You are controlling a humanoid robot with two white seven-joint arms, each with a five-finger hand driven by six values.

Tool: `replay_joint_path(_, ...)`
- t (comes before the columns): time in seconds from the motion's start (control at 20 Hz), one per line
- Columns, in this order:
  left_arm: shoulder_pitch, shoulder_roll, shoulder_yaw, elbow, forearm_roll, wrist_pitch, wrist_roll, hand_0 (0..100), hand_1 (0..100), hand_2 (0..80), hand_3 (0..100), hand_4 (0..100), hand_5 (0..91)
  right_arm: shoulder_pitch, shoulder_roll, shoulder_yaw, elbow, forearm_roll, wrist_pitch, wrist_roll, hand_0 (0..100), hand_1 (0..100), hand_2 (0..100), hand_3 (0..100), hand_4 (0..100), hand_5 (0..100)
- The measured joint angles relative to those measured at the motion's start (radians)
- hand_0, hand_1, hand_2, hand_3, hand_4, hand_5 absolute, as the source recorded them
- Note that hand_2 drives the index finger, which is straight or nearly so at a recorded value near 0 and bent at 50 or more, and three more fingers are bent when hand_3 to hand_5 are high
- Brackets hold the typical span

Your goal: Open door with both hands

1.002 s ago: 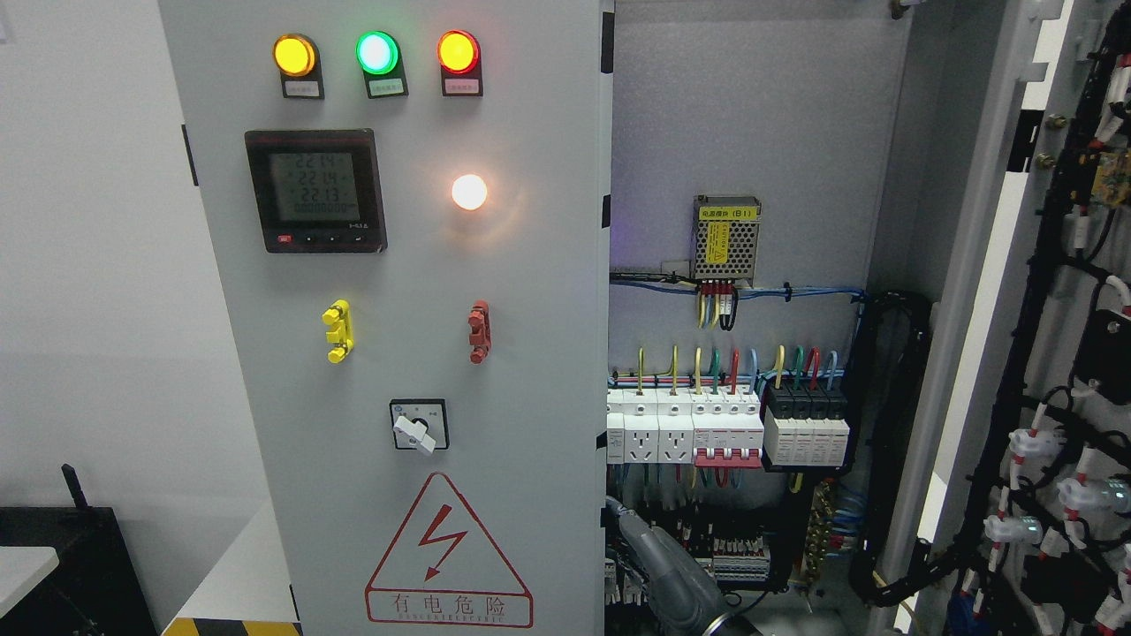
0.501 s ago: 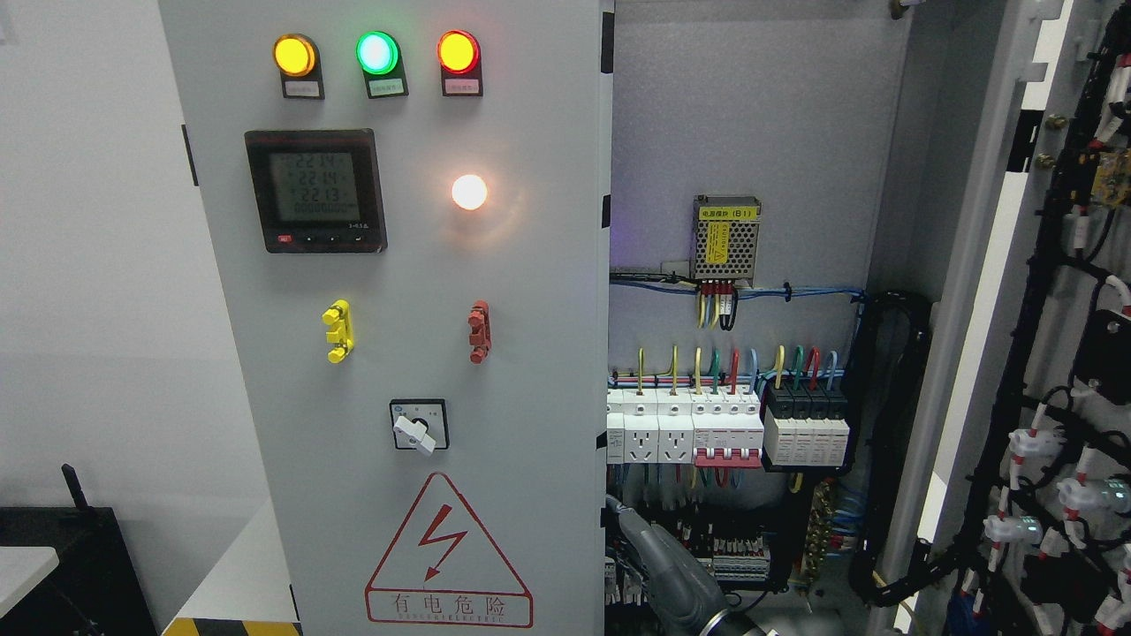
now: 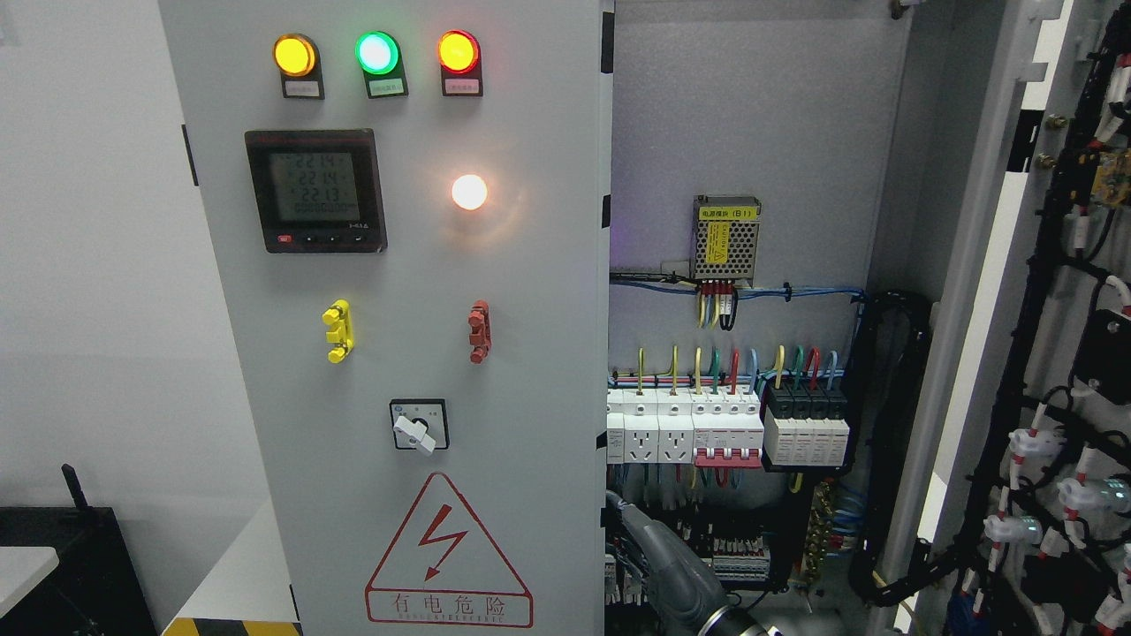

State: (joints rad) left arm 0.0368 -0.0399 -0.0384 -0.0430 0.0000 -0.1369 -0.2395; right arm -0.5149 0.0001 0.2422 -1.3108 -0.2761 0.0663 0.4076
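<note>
Right door stood swung wide at the picture's right, wiring side showing. Left door, with lamps and meter, stood closed or nearly so, its free edge beside the breakers. Right arm rose from the bottom edge, and the right hand was at that free edge, low down. We could not tell how open the hand was or whether it held anything. Left arm not seen. We judged the left door to be the step in hand: hook behind the edge, pull outward along the hinge arc, and keep clear of the cabinet wiring.
</note>
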Motion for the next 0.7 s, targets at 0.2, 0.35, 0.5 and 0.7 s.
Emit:
replay_joint_path(0.2, 0.000, 0.000, 0.000, 0.000, 0.000, 0.000, 0.000, 0, 0, 0.0, 0, 0, 0.0, -0.001, 0.000, 0.000, 0.002, -0.010, 0.000, 0.002, 38, 0, 0, 0, 0, 0)
replay_joint_path(0.35, 0.000, 0.000, 0.000, 0.000, 0.000, 0.000, 0.000, 0, 0, 0.0, 0, 0, 0.0, -0.001, 0.000, 0.000, 0.003, -0.014, -0.001, 0.030, 38, 0, 0, 0, 0, 0)
replay_joint_path(0.5, 0.000, 0.000, 0.000, 0.000, 0.000, 0.000, 0.000, 0, 0, 0.0, 0, 0, 0.0, -0.002, 0.000, 0.000, 0.004, -0.017, -0.001, 0.045, 38, 0, 0, 0, 0, 0)
replay_joint_path(0.7, 0.000, 0.000, 0.000, 0.000, 0.000, 0.000, 0.000, 0, 0, 0.0, 0, 0, 0.0, -0.003, 0.000, -0.001, 0.006, -0.018, -0.001, 0.053, 38, 0, 0, 0, 0, 0)
